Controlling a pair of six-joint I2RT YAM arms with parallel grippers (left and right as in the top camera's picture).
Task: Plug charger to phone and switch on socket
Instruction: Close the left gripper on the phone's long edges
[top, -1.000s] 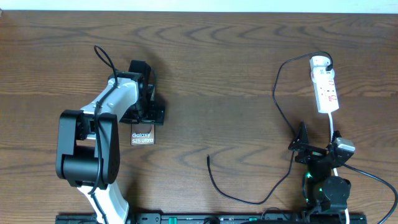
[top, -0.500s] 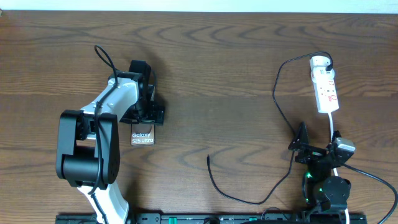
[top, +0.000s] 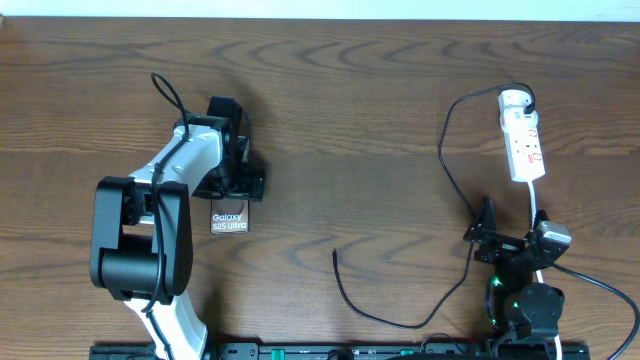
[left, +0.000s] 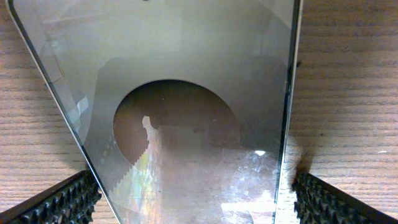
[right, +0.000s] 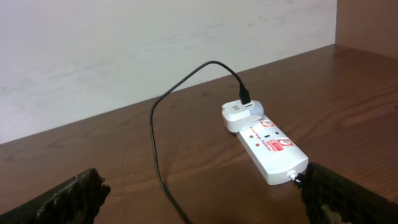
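at worktop (top: 340, 120) left: left gripper (left: 193, 198) apart, straddling phone (top: 229, 221), unmoved
at worktop right: right gripper (right: 208, 202) apart, unmoved
charger (top: 335, 257): unshifted

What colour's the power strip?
The power strip is white with red markings; clearest in the right wrist view.

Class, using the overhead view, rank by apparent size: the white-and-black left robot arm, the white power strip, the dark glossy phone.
1. White-and-black left robot arm.
2. White power strip.
3. Dark glossy phone, partly hidden under the arm, so its rank is unsure.
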